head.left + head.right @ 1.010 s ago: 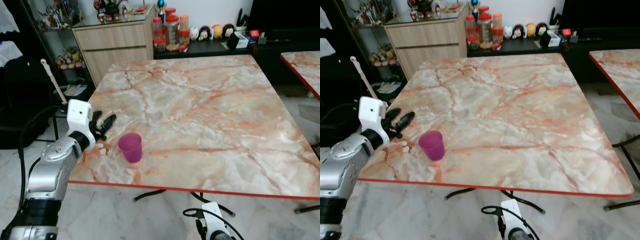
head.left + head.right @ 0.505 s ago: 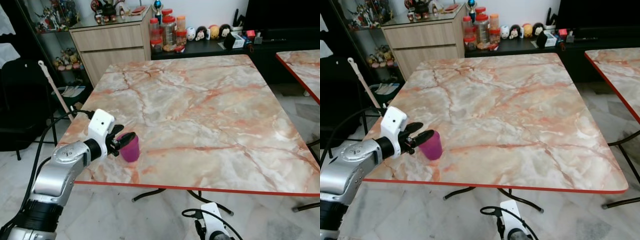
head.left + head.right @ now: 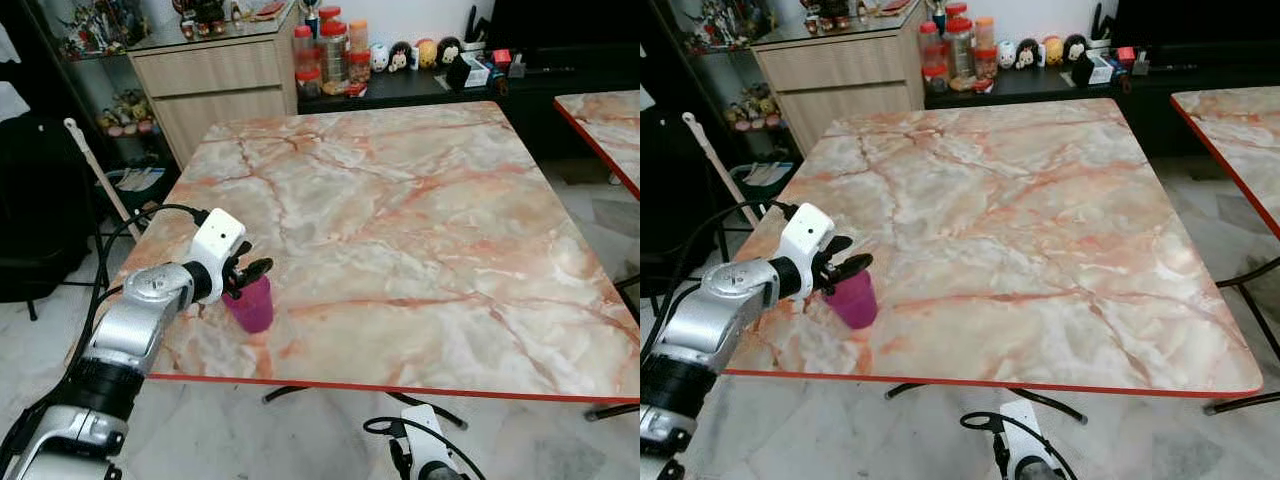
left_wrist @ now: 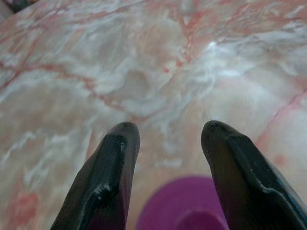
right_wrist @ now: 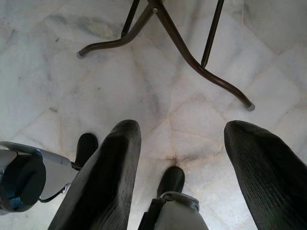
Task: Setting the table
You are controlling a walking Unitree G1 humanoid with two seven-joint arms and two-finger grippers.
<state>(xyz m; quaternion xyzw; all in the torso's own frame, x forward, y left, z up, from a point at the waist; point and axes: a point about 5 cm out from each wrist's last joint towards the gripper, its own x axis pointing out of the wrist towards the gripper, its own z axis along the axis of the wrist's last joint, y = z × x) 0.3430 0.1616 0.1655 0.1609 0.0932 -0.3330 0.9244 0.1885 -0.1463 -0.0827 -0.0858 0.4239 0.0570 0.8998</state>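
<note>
A: Marble table (image 3: 400, 220), red edge, near-left corner is the work zone. Left gripper (image 3: 243, 276) sits over the purple cup (image 3: 252, 305), fingers spread apart, straddling the rim rather than clamped on it. In the wrist view, cup mouth sits low between the two fingers (image 4: 108, 177).

B: Cup position?

A: Upright, on the table near the front-left edge. Cabinet (image 3: 215, 85) and jars (image 3: 328, 55) stand well behind, off the table.

B: Right gripper (image 5: 180, 177)?

A: Hanging idle below the table, fingers apart, pointed at floor tiles and table legs (image 5: 189, 48).

B: Advice for the grasp?

A: I'd drop a bit lower so the pads bracket the wall, centre it, then close gently. Thin plastic probably flexes. Keep it vertical; the edge is close, so don't nudge it outward.
</note>
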